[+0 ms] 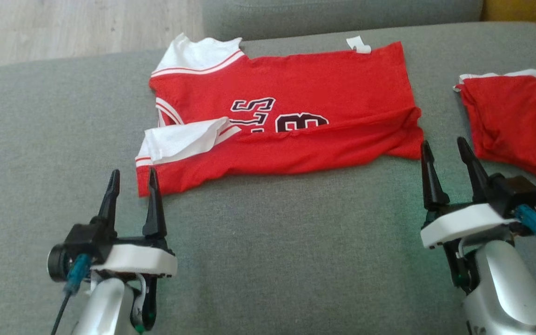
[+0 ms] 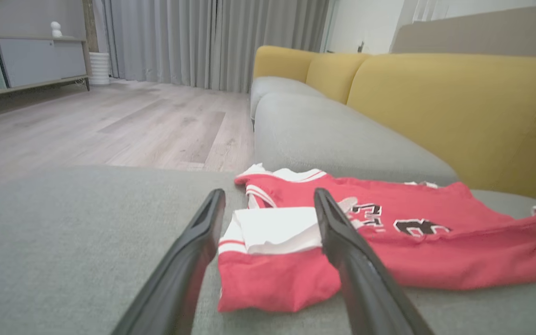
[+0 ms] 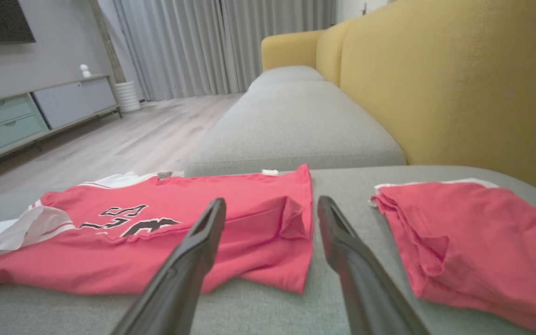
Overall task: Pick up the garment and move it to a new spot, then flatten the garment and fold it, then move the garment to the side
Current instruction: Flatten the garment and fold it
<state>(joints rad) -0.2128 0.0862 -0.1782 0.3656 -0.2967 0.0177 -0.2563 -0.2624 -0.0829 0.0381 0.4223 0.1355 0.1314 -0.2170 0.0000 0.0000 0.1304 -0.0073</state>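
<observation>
Grey fabric sofa seat [image 1: 268, 260]: red-and-white jersey [image 1: 296, 139] lies flat, near edge folded over. Left gripper [image 1: 133, 171] and right gripper [image 1: 443, 142], jaws apart, empty, just beside its near corners.

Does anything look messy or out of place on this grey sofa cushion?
The red jersey with white sleeves lies untidy: its near edge is folded over unevenly, hiding part of the dark lettering, and wrinkles at the corner on the robot's right. One white sleeve flops crookedly across the fold. Nothing looks torn.
</observation>
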